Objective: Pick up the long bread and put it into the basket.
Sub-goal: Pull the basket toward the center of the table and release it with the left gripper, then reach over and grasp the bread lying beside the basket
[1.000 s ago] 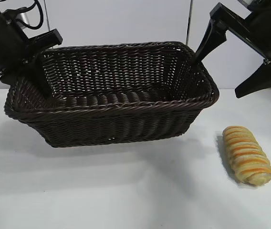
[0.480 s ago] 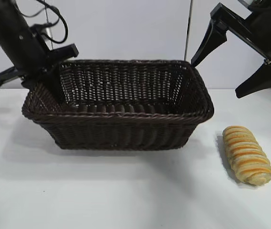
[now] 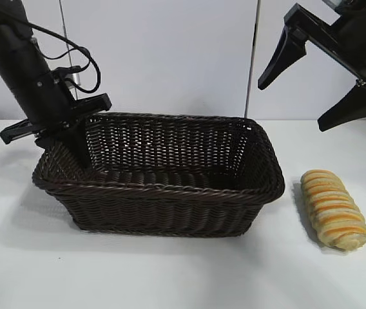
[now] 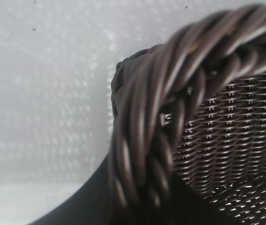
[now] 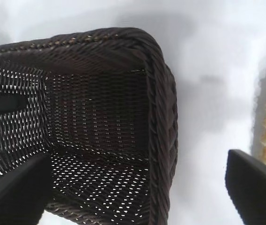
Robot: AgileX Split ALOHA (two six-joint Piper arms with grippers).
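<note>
My left claw at the wicker basket's end rim; the long bread out on the table.

My left gripper (image 3: 60, 138) sits over the left end of the dark brown woven basket (image 3: 170, 193), one finger (image 3: 80, 151) reaching down inside against the wall and the other outside, so the braided rim (image 4: 147, 140) runs between them; I cannot tell whether I am pinching that rim or only straddling it. The basket rests flat on the white table (image 3: 170, 270). My right gripper (image 3: 321, 80) hangs up high, above the basket's right end, its fingers spread wide with nothing in them. The long bread (image 3: 333, 209), golden with orange-brown stripes, lies on the table just beside the basket's right end, not touching it, below my right gripper.
</note>
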